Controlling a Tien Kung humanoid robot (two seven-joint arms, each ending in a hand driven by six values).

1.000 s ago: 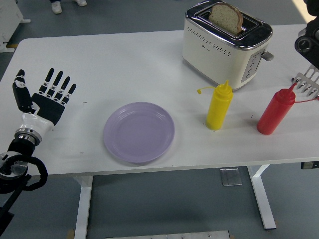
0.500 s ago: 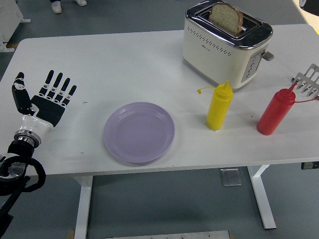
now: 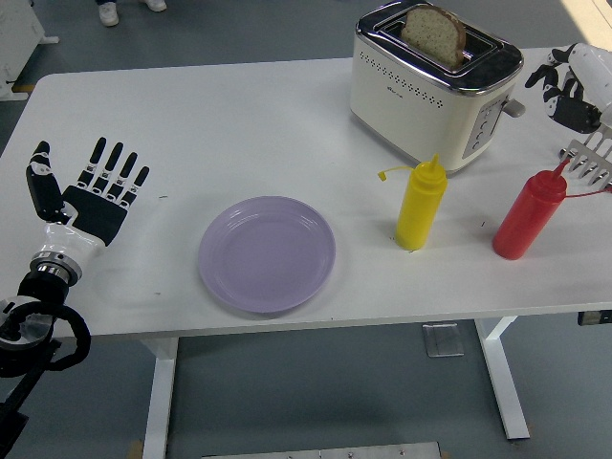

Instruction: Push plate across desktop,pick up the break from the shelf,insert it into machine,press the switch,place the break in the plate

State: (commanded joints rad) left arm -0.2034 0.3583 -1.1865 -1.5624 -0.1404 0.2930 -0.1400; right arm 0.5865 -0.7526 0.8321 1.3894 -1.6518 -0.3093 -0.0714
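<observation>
Head view: we take the toaster (image 3: 435, 81) as landmark for all places below.
Bread: one slice (image 3: 433, 34) stands upright in the toaster's slot, its top well above the rim; we read it as either not yet lowered or already risen, and cannot say which.
Plate: one lilac plate (image 3: 267, 252) lies bare, nearer us than the toaster and to its left.
Right hand: it (image 3: 576, 87) enters at the picture's edge, right of the toaster and near the lever (image 3: 514, 107) on the toaster's right end; its fingers look curled, and they hold nothing.
Left hand: it (image 3: 89, 199) is held up above the table (image 3: 220, 124), far left of the toaster, fingers spread and holding nothing.
Step in hand: we judge the switch press or the bread pick-up; the right hand is placed for either.
Next move: we expect it calls for a short reach leftward to the lever or the slice, keeping clear of the red bottle.
Count: one toaster, one slice, one plate, one yellow squeeze bottle (image 3: 421, 204), one red squeeze bottle (image 3: 529, 213), one metal rack (image 3: 592, 158) partly in view right of the toaster.
</observation>
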